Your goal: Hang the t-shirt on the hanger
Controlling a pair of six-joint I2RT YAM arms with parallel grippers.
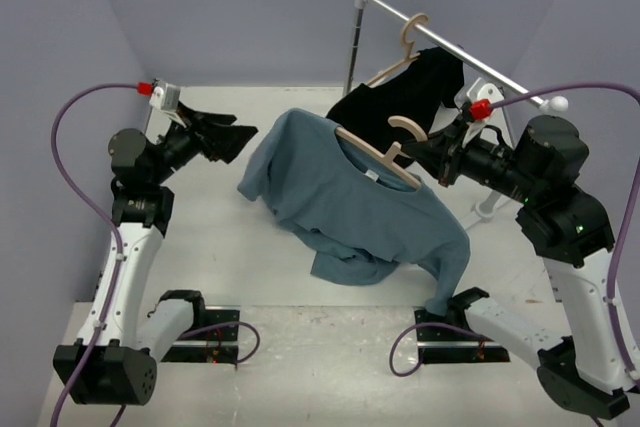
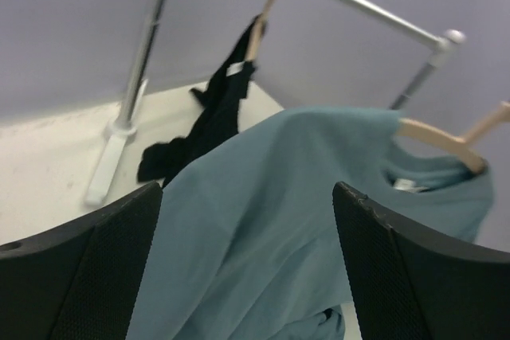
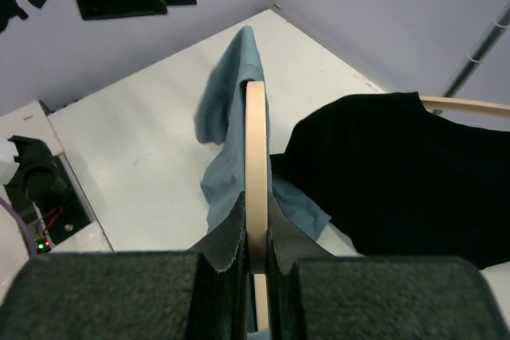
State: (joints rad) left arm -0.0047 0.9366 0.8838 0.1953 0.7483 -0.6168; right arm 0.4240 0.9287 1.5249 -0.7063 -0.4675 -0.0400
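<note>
The blue-grey t-shirt hangs draped over the pale beige hanger, held above the table. My right gripper is shut on the hanger near its hook; in the right wrist view the hanger stands edge-on between the pinched fingers, with the t-shirt trailing beyond. My left gripper is open and empty, just left of the shirt's far shoulder. In the left wrist view the t-shirt fills the space between the spread fingers, apart from them, and the hanger's arm shows at the collar.
A metal clothes rail stands at the back right, with a second beige hanger carrying a black garment. It also shows in the left wrist view. The rail's post base rests on the white table.
</note>
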